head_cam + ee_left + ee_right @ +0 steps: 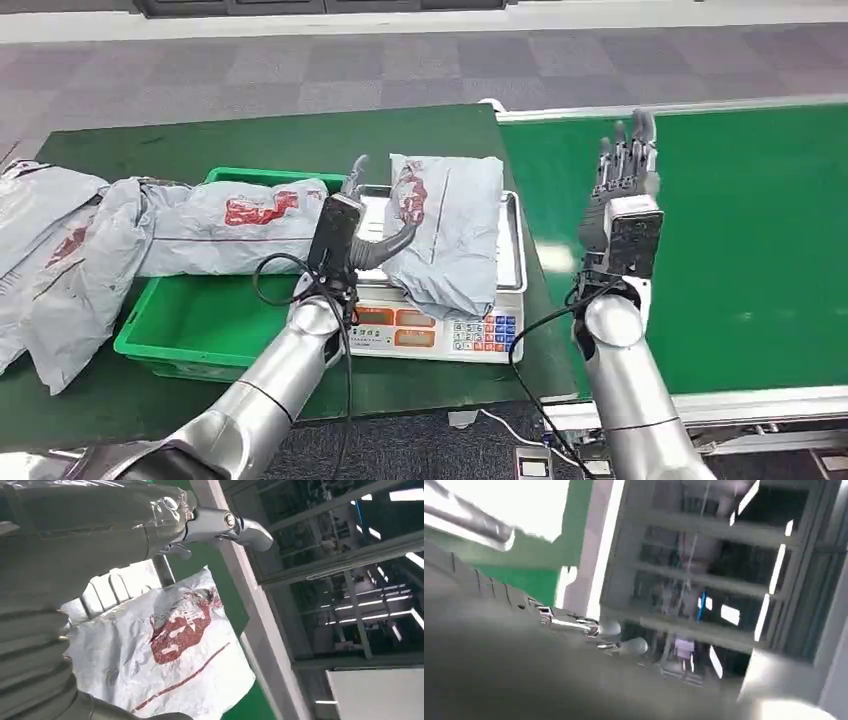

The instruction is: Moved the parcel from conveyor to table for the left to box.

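Observation:
A grey parcel [450,230] with red print lies on the tray of a white weighing scale [430,335] on the green table. My left hand [365,225] is at the parcel's left edge, fingers spread; its thumb curves over the parcel's top, and nothing is gripped. The left wrist view shows the same parcel [170,645] just beyond the spread fingers [220,522]. My right hand [622,185] is raised over the left part of the green conveyor [740,250], fingers straight and apart, holding nothing. The green box [190,330] stands left of the scale.
Another grey parcel [240,225] lies across the box's left rim. More grey parcels [60,250] are piled at the table's left end. A black cable loops by my left wrist. The conveyor's white rails run along its far and near edges.

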Motion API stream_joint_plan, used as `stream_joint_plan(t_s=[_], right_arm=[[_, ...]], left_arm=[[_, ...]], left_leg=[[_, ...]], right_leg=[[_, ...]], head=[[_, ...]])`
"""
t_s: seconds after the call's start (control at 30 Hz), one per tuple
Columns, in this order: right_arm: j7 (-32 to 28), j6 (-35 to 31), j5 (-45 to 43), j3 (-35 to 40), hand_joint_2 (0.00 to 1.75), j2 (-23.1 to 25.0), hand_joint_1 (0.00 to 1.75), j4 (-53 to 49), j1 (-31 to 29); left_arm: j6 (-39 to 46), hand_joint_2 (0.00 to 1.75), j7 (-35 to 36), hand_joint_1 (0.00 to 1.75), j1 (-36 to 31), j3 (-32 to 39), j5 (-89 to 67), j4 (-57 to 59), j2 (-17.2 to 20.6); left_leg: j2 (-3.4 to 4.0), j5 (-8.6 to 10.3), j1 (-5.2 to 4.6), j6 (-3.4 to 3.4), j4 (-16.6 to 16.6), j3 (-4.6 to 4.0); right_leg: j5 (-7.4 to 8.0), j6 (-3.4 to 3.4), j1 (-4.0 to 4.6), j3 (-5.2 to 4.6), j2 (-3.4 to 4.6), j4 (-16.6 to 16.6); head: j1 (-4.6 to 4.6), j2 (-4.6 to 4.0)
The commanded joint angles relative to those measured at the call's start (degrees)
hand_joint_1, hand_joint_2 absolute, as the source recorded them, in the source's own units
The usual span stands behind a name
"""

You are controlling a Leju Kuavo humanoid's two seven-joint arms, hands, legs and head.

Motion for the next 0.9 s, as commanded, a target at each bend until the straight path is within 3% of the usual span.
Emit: stream_joint_plan(t_s=[0.03,0.13,0.17,0.2,0.27,0.3,0.37,0.67,0.77,0.9], right_arm=[[-0.4,-4.1,0.8,-6.4,0.0,-4.1,0.0,1.2,1.3],[-0.2,-4.0,0.9,-6.2,0.0,-3.5,0.0,1.2,1.1],[-0.2,-4.0,0.9,-6.2,1.75,-3.5,0.0,1.2,1.1],[11.1,0.6,0.6,-7.6,1.75,-5.3,0.0,6.7,1.3],[3.6,5.1,-0.5,-10.4,1.75,-6.0,0.0,14.9,0.1],[3.0,5.7,0.1,-10.6,1.75,-6.0,0.0,15.5,0.1],[2.8,6.6,1.2,-10.2,1.75,-5.5,0.0,14.7,0.4],[4.4,6.4,2.2,-9.9,1.75,-5.1,0.0,13.1,0.5],[4.8,8.2,3.4,-9.1,1.75,-4.7,0.0,13.3,-0.3],[5.5,8.9,5.4,-8.4,1.75,-3.5,0.0,14.0,-1.7]], left_arm=[[-0.8,1.75,1.7,0.0,-3.6,-7.9,-3.8,7.0,0.9],[-0.8,1.75,1.7,0.0,-3.7,-7.9,-3.7,7.0,0.9],[-0.8,1.75,1.7,0.0,-3.7,-7.9,-3.7,7.0,0.9],[-13.0,1.75,18.1,0.0,-8.4,-27.5,-24.0,14.9,3.4],[-13.3,1.75,18.5,0.0,-9.0,-28.4,-28.2,19.4,2.8],[-14.3,1.75,18.8,0.0,-9.5,-29.1,-29.5,20.1,2.8],[-18.4,1.75,19.6,0.0,-11.2,-31.2,-32.6,21.0,3.1],[-19.1,1.75,19.7,0.0,-11.4,-30.8,-32.8,20.5,3.2],[-30.1,1.75,19.7,0.0,-13.2,-37.7,-39.8,22.1,4.0],[-43.5,1.75,16.4,0.0,-13.6,-41.1,-42.8,23.7,4.7]], left_leg=[[-0.22,0.0,0.02,0.03,0.0,0.09],[-0.05,-0.05,0.0,0.04,0.0,0.08],[0.01,-0.07,-0.01,0.05,0.0,0.01],[0.0,-0.07,0.0,0.04,-0.1,0.11],[-0.28,-0.01,0.04,0.04,-0.1,0.16],[-0.25,-0.02,0.06,0.05,-0.1,0.19],[-0.21,-0.03,0.04,0.08,-0.1,0.18],[-0.1,-0.03,-0.01,0.1,-0.1,0.09],[-0.04,-0.04,0.0,0.1,-0.1,0.09],[0.0,-0.04,-0.03,0.11,-0.1,0.11]], right_leg=[[-0.06,0.03,0.02,0.22,-0.23,-0.1],[-0.04,0.03,-0.01,0.19,-0.05,-0.1],[-0.03,0.02,-0.02,0.09,-0.01,0.0],[-0.04,0.0,-0.01,0.2,-0.04,-0.1],[-0.05,0.0,0.04,0.34,-0.31,-0.2],[-0.05,0.01,0.06,0.33,-0.25,-0.2],[-0.06,0.06,0.04,0.38,-0.28,-0.2],[-0.06,0.08,-0.01,0.24,-0.14,-0.1],[-0.05,0.08,-0.01,0.24,-0.1,-0.1],[-0.04,0.1,-0.04,0.27,-0.06,-0.1]], head=[[0.02,0.0],[0.02,0.0],[0.02,0.0],[0.02,0.0],[0.02,0.0],[0.0,0.0],[0.0,0.0],[0.0,0.0],[0.02,0.0],[0.0,0.0]])
